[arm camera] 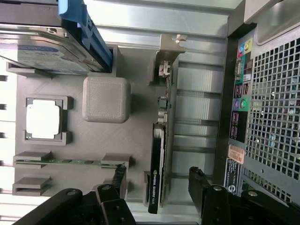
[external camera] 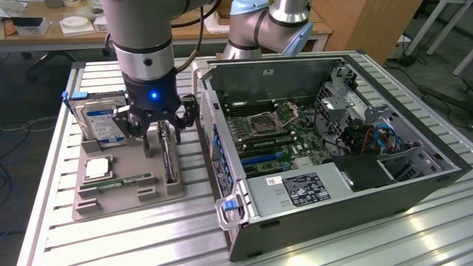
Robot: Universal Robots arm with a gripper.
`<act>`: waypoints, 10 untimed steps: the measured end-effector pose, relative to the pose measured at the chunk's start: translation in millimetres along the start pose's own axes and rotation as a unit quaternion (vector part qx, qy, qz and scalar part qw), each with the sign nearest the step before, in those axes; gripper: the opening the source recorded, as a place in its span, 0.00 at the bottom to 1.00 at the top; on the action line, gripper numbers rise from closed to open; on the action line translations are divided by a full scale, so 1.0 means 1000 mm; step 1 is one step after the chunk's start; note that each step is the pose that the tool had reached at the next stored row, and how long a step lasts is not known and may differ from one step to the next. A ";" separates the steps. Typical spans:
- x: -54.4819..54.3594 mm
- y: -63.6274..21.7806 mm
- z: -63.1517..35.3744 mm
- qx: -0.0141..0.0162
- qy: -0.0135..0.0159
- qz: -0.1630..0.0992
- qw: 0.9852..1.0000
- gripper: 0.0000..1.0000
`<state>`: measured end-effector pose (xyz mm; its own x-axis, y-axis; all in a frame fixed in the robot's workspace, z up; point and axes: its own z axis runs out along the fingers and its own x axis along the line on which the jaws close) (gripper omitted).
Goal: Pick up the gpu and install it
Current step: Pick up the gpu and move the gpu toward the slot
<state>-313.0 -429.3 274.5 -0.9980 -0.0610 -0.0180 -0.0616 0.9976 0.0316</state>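
**Fingers straddle the gpu in its slot**

The gripper (external camera: pixel 161 138) hangs low over the grey holder tray (external camera: pixel 111 206) on the table (external camera: pixel 148 244). Its fingers (arm camera: pixel 202 190) are apart, one on either side of the gpu (arm camera: pixel 157 159), which stands on edge in its slot beside the open computer case (external camera: pixel 414 183). Closing off-centre could tilt the thin card or jam it in the slot. A weak pinch might let it slip.
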 end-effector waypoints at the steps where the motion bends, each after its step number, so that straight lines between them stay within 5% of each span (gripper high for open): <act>1: 0.000 -0.0001 0.0009 0.000 0.000 0.000 1.000 0.65; 10: 0.000 -0.0008 0.0111 0.000 0.000 0.000 1.000 0.65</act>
<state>-312.9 -429.7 263.5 -0.9980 -0.0610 -0.0182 -0.0615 0.9976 0.0316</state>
